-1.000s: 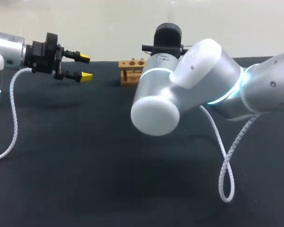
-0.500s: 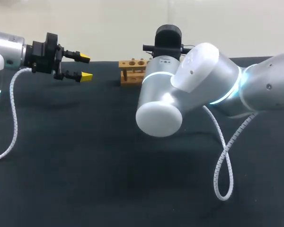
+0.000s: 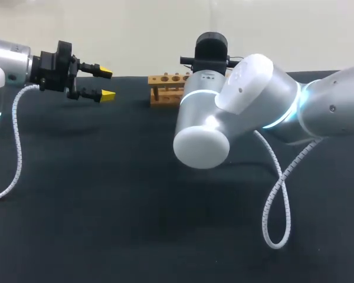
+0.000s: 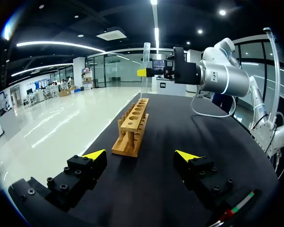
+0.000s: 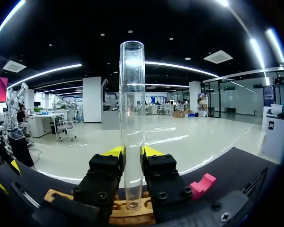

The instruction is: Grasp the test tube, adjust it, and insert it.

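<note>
A clear glass test tube (image 5: 132, 118) stands upright between the yellow-tipped fingers of my right gripper (image 5: 132, 152), which is shut on it. Its lower end hangs right over a hole of the wooden rack (image 5: 132, 212). In the left wrist view the test tube (image 4: 146, 61) is above the far end of the rack (image 4: 132, 125), held by my right gripper (image 4: 143, 72). My left gripper (image 4: 141, 155) is open and empty, well short of the rack. In the head view the rack (image 3: 165, 88) is at the table's back, my left gripper (image 3: 107, 83) to its left; my right arm's wrist and gripper body hide its fingers.
A small pink block (image 5: 202, 184) lies on the black table beside the rack. A white coiled cable (image 3: 277, 194) loops down from my right arm, another cable (image 3: 15, 147) from my left arm.
My right arm's elbow and wrist have shifted slightly to the right, and its cable loop has swung along. The left arm has kept still.
</note>
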Motion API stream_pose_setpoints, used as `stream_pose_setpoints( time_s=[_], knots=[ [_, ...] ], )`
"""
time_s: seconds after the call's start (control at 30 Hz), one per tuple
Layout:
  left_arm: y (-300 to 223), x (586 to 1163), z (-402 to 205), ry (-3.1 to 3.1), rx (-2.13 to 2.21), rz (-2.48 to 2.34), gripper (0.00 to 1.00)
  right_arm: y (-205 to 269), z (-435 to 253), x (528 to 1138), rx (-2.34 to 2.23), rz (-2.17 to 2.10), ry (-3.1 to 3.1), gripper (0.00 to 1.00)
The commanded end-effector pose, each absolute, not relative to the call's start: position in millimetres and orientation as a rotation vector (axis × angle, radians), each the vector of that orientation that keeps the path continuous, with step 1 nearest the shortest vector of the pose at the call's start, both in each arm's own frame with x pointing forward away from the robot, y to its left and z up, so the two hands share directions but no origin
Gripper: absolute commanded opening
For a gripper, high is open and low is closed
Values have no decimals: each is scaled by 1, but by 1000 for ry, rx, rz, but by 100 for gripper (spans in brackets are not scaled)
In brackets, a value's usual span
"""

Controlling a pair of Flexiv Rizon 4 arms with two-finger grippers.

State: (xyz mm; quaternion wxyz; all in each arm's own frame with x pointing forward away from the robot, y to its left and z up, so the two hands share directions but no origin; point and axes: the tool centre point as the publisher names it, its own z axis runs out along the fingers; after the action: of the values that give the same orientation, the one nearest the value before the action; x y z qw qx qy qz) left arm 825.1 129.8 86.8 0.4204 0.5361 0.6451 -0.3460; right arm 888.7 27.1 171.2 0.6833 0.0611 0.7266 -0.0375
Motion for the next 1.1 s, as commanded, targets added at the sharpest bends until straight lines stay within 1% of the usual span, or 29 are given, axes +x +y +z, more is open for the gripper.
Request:
stream_pose_setpoints(
  time_s=[0.03, 1.1],
  knots=[
    [130, 824, 86, 1613, 1342, -863, 100, 27, 169, 894, 133, -83, 1629, 0],
    [130, 824, 86, 1613, 1342, -863, 100, 30, 134, 904, 145, -101, 1692, 0]
  ],
)
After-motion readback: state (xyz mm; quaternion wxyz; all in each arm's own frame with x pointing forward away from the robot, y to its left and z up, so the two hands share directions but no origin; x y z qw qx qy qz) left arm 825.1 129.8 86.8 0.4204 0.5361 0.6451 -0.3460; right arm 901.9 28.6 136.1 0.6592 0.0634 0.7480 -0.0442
